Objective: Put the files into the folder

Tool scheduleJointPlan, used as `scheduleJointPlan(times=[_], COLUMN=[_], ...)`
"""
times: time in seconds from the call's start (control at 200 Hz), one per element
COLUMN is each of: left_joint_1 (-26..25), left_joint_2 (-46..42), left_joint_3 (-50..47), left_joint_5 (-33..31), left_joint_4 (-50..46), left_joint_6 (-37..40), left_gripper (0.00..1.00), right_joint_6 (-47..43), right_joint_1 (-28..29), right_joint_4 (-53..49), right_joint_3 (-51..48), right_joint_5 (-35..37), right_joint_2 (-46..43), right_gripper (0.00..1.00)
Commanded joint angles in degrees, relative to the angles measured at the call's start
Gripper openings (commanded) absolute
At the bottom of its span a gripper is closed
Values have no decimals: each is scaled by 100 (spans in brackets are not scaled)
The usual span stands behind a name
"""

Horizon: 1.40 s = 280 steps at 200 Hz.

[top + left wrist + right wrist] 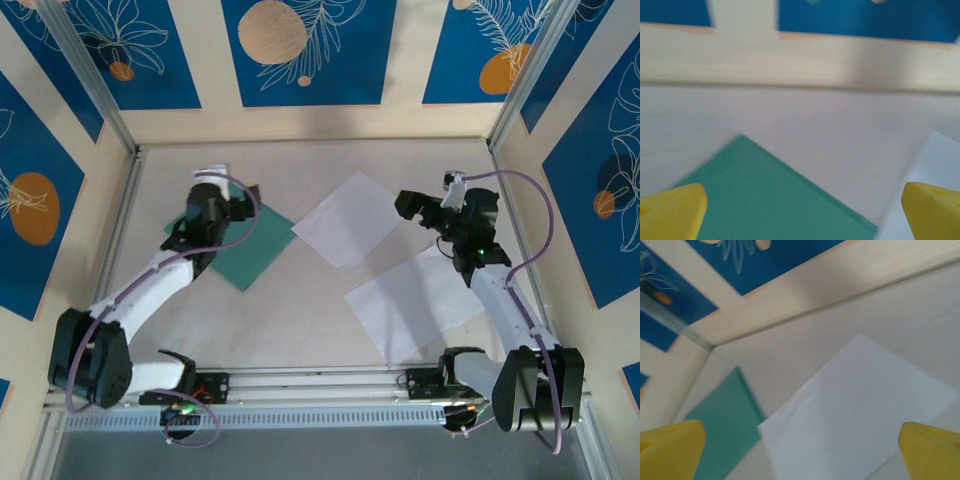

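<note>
The teal-green folder [250, 248] lies flat and closed on the table at the left, partly under my left arm. My left gripper [247, 200] hovers over its far corner, open and empty. In the left wrist view the folder [765, 200] lies between the yellow fingertips [671, 210] of the gripper [802, 215]. Two white files lie apart on the table: one sheet [349, 218] at the centre, another [418, 302] nearer the front right. My right gripper [412, 207] hangs open beside the centre sheet [855, 410], with the folder [725, 425] beyond it and nothing between the fingers of the gripper [801, 452].
Wooden walls with blue panels [300, 50] enclose the table on three sides. An aluminium rail [320, 385] carrying both arm bases runs along the near edge. A corner of the centre sheet [940, 160] lies just right of the folder.
</note>
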Motion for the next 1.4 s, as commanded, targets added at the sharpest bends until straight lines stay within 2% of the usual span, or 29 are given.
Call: scheduleJointPlan(times=[0.0,0.08,0.205,0.385,0.48,0.565,0.875,1.135,1.29,1.395], left_joint_1=[-382,-580,-588,-548,-424,-212,-112,-94,-95,-95], left_joint_2=[664,1194,1852,2364,2219,2229,2235,1816,1363,1029], left_joint_3=[480,836,1053,1142,718,424,-124,-582,-844,-841], left_joint_5=[627,903,1448,1824,1904,2305,2894,2813,2992,2841], left_joint_4=[-1152,-1394,-1456,-1602,-1264,-983,-1083,-1904,-2363,-3029], left_joint_6=[-807,-1162,-1718,-1854,-1904,-2051,-2062,-1597,-1256,-1025], left_gripper=[100,100,100,100,100,100,100,100,99,99], right_joint_6=[725,771,814,1101,1327,1484,1874,2011,2068,2098], right_joint_1=[451,815,1323,1707,1781,1804,1900,2043,2138,2247], right_joint_4=[-784,-909,-946,-903,-911,-876,-950,-949,-951,-951], right_joint_3=[115,164,145,93,106,129,632,1116,1376,1531], right_joint_5=[-604,-488,-284,72,161,214,161,59,5,-44], right_joint_2=[97,174,352,759,980,1170,2188,2962,3361,3537], right_gripper=[99,99,99,99,100,100,99,98,97,96])
